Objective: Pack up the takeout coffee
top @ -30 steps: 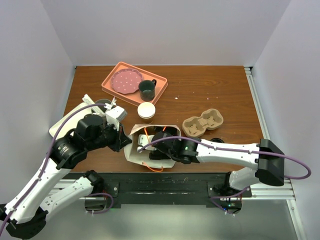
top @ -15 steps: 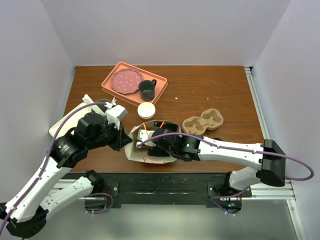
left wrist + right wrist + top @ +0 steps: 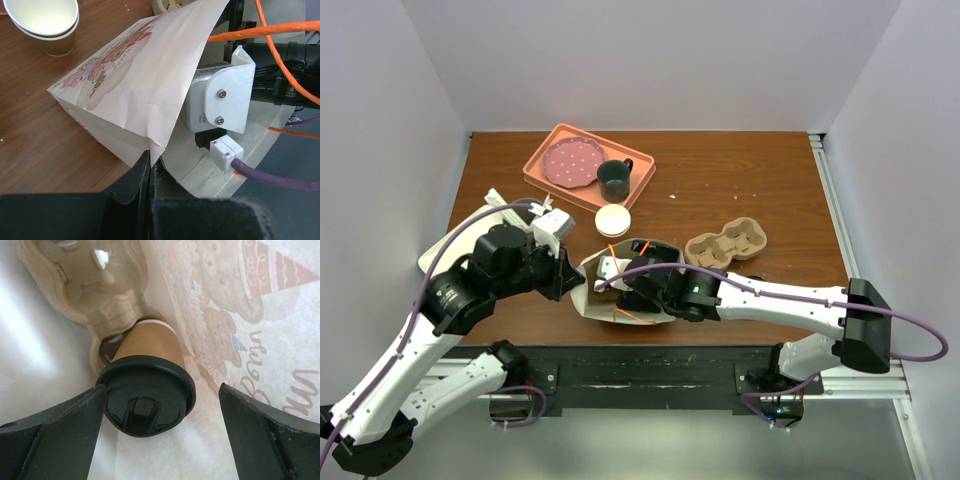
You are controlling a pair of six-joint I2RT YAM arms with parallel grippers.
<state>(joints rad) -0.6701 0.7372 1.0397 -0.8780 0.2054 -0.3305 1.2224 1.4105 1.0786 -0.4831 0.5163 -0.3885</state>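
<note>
The takeout coffee [image 3: 145,390], a tan cup with a black lid, lies on its side inside the printed paper bag [image 3: 135,90], its base in a pulp carrier [image 3: 100,300]. My right gripper [image 3: 161,389] is open around the lid, one finger on each side, the left one close to the rim. From above, the right gripper [image 3: 620,285] is inside the bag [image 3: 588,300] and the coffee is hidden. My left gripper [image 3: 150,161] is shut on the bag's mouth edge, also seen from above [image 3: 570,283].
A stack of empty paper cups [image 3: 613,220] stands just behind the bag. Further back, a pink tray [image 3: 542,175] holds a dotted plate [image 3: 570,162] and a dark green mug [image 3: 614,178]. A second pulp carrier [image 3: 725,248] lies to the right.
My right gripper has risen a little inside the bag, and the bag's mouth has shifted and reshaped around it. The left gripper has kept its hold in place.
</note>
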